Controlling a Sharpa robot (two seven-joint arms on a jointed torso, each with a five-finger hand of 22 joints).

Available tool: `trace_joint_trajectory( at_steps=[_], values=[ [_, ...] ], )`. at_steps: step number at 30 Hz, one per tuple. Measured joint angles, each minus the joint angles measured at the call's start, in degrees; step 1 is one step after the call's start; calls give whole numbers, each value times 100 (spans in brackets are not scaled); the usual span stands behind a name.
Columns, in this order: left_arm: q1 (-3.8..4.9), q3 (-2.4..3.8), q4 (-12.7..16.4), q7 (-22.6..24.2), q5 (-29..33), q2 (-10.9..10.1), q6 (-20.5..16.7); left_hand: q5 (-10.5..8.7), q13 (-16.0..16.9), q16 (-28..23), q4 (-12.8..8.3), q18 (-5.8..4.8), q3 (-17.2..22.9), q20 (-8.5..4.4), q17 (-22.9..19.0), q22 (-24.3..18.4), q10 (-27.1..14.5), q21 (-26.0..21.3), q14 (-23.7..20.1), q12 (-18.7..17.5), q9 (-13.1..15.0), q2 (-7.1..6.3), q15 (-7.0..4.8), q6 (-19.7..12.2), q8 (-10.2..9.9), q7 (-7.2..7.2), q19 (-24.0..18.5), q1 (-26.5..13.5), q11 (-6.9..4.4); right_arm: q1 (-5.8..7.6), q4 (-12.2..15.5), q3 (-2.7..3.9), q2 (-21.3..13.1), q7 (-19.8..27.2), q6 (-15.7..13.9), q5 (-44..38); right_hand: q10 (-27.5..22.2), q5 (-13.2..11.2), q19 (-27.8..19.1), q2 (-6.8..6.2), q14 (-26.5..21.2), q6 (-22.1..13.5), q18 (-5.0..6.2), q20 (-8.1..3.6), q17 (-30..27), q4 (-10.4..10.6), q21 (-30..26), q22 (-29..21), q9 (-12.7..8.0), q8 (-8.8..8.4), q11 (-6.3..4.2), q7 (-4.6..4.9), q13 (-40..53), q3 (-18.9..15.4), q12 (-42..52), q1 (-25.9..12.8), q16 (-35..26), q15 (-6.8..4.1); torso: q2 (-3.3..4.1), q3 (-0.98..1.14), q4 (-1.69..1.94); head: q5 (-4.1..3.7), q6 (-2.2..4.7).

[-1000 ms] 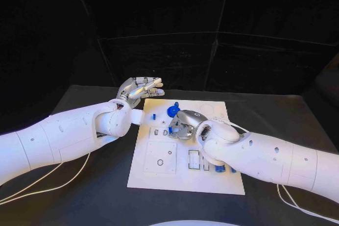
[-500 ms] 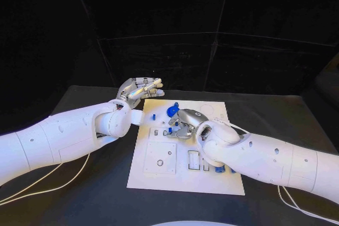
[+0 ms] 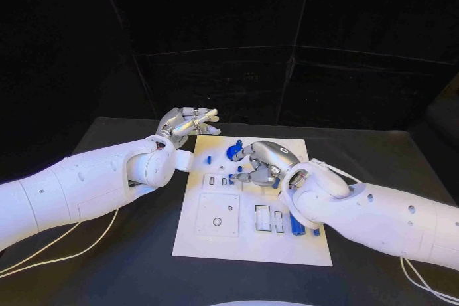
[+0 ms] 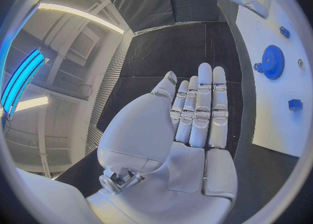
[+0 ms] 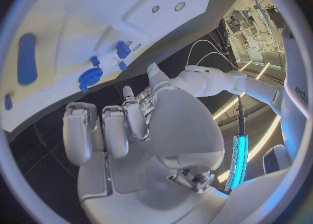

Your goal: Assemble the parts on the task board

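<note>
R hand [image 3: 263, 161] shifts up and right in the head view vs 1 s ago, wrist rolls, fingers now point down-left at the task board [image 3: 251, 243]. R forearm slides right, uncovering long blue part [image 3: 298, 226] at lower right of board. L hand [image 3: 188, 122] barely moves, fingers slightly more closed. Blue gear [image 3: 234, 149] more exposed.

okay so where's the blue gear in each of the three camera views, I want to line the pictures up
Head view: blue gear near the board's far edge, beside the right hand.
Left wrist view: blue gear on the white board, past the open left hand.
Right wrist view: blue gear beyond the fingertips.
Shared landmark: the white board.
</note>
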Motion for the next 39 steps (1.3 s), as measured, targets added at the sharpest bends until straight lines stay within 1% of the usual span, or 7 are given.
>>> trace_joint_trajectory(
  at_steps=[6,10,13,18,21,29,39],
  values=[
    [1,1,65,-549,-448,-130,-5,0,290,1137,480,-1,-208,-291,830,305,668,592,799,393,55,61,-270,210,69,-168,696,-493,-246,401,208,94,-548,612,154,705,-152,150,-90,196,0,268,-1,13,0,-8,-205,0,70,202,-52,-84,0,-39,-211,256,-48,0,-8,0,-2,5,53],
    [51,-5,141,-1223,-1002,-214,140,0,1058,4844,646,-1,-334,-558,4527,1033,831,1640,911,1346,265,-7,-477,317,377,-333,1260,-561,-450,659,214,102,-940,960,365,1474,-256,301,-270,284,2,320,-1,-20,-1,-41,-346,-151,70,268,-73,-114,0,-73,-332,405,-198,-2,-28,12,-12,11,65],
    [149,-2,219,-1840,-1576,-250,423,0,2109,6141,776,-87,-361,-625,5809,2444,475,2957,912,2628,554,1,-573,151,779,-413,1396,-631,-462,812,135,114,-1150,1163,507,2094,-361,378,-402,364,5,359,92,-31,-1,-48,-476,-394,70,321,-93,-135,1,-80,-489,484,-329,-39,-57,21,-25,36,60],
    [319,-4,338,-2859,-2656,-213,998,0,4474,7090,1011,-315,-507,-671,5964,4624,418,4714,923,5104,1186,17,-590,-102,1657,-541,1767,-851,-584,931,-55,118,-1315,1395,659,2952,-481,405,-503,392,0,359,92,-52,-33,-87,-606,-642,65,351,-95,-135,-106,-118,-667,512,-447,-44,-112,53,-46,67,36],
    [447,-59,378,-3451,-3362,-122,1332,0,5353,7228,1027,-417,-650,-706,5964,5574,673,5388,921,5924,1521,133,-644,-258,2079,-576,2005,-1036,-639,967,-135,116,-1354,1461,727,3292,-481,443,-503,415,0,359,92,-52,-42,-73,-608,-680,61,357,-95,-135,-131,-132,-681,536,-447,-44,-141,78,-55,79,23],
    [856,-533,299,-4627,-4724,294,1998,0,5528,7228,1053,-490,-866,-726,5963,6245,659,5844,921,6106,1863,219,-644,-560,2423,-571,2195,-1194,-656,994,-209,116,-1348,1483,855,3509,-501,467,-503,415,0,359,92,-52,-57,-70,-645,-723,61,383,-115,-135,-161,-167,-704,536,-470,-43,-191,120,-64,94,-22],
    [997,-685,-22,-5253,-5652,800,2467,-40,5645,7228,1027,-576,-951,-744,5963,6669,653,6077,921,6165,2026,272,-644,-630,2598,-603,2213,-1247,-650,999,-246,114,-1291,1398,941,3425,-522,500,-543,415,0,359,92,-53,-108,-74,-673,-780,55,402,-94,-135,-201,-226,-753,535,-496,-43,-205,132,-75,103,-42]
  ],
)
